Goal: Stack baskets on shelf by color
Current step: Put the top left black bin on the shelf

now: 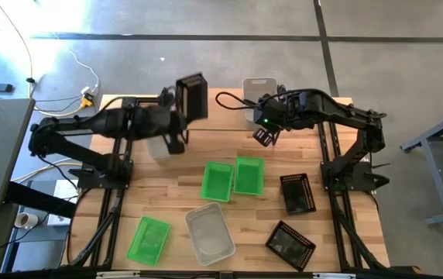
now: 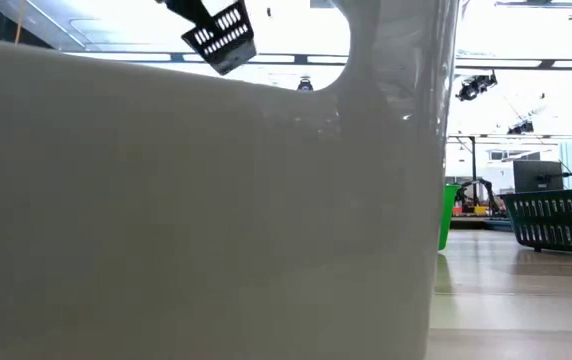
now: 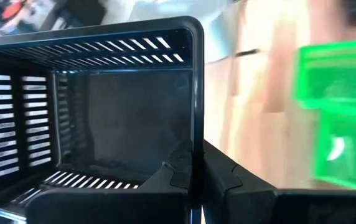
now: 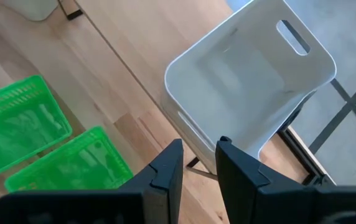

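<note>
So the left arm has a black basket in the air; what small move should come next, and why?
Probably carry it on toward the far edge and lower it there. The left gripper is shut on the black basket, held above the table, while two other black baskets lie near the right side. The right gripper hovers by a whitish bin.

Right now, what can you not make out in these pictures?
- Low view: a white bin close to the camera hides most of the table.
- High view: the left arm covers part of a pale basket.
- Left wrist view: the black basket in the left gripper fills one side; the green baskets are blurred.
</note>
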Available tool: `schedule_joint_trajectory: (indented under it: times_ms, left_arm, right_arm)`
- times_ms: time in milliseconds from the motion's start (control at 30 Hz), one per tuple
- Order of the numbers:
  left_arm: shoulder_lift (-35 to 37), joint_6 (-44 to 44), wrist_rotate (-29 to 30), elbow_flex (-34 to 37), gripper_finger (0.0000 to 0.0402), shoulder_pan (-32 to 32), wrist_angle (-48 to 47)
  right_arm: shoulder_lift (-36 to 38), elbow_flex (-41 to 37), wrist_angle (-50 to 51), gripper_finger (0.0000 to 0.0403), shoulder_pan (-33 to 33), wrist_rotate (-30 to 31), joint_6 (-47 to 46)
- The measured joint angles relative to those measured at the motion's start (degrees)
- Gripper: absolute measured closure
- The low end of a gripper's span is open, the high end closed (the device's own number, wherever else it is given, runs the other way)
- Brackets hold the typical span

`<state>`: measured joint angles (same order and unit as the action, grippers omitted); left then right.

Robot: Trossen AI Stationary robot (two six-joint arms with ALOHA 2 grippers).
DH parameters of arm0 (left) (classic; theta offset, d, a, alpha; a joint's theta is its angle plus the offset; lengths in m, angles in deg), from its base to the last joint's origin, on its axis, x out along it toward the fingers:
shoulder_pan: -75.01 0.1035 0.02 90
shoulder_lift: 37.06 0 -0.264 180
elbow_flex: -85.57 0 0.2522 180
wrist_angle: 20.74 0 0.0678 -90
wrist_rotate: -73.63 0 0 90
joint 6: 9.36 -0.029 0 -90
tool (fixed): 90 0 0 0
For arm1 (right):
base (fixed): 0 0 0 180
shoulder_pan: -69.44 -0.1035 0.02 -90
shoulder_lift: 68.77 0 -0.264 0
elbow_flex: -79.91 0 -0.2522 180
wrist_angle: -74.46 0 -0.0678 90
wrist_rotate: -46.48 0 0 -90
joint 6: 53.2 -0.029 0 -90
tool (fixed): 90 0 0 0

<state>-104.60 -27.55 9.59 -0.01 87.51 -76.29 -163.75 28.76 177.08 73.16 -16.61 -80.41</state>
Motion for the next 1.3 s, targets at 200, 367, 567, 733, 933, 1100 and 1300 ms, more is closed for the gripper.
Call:
schedule_joint_trajectory:
  times_ms: [200, 367, 567, 733, 933, 1100, 1300]
  left_arm:
    - [-3.31, -4.37, -9.16, 0.00, 0.0401, 8.25, -1.13]
    - [-6.34, -5.97, -9.95, 0.00, 0.0401, 9.45, -1.11]
    - [-8.95, -4.54, -10.36, 0.00, 0.0401, 9.61, -2.21]
    - [-11.25, -4.45, -10.36, 0.02, 0.0401, 9.62, -4.47]
    - [-13.86, -4.49, -10.27, 0.02, 0.0401, 9.67, -5.22]
    - [-15.39, -3.96, -10.30, 0.02, 0.0401, 9.90, -5.81]
    - [-16.45, -4.01, -9.62, 0.02, 0.0392, 10.75, -7.17]
  right_arm:
    - [0.00, 0.00, 0.00, 0.0322, 0.00, 1.18, -1.51]
    - [0.00, 0.00, 0.00, 0.0322, 0.01, 1.29, -1.51]
    - [0.00, 0.00, -0.02, 0.0322, 0.01, 1.52, -1.51]
    - [0.00, 0.00, 0.00, 0.0322, 0.01, 1.51, -1.78]
    - [-0.02, 0.00, 0.00, 0.0322, 0.01, 1.49, -2.97]
    - [-0.04, 0.00, 0.01, 0.0322, 0.00, 0.30, -2.93]
    - [-0.04, 0.00, 0.04, 0.0322, -0.02, -1.03, -2.82]
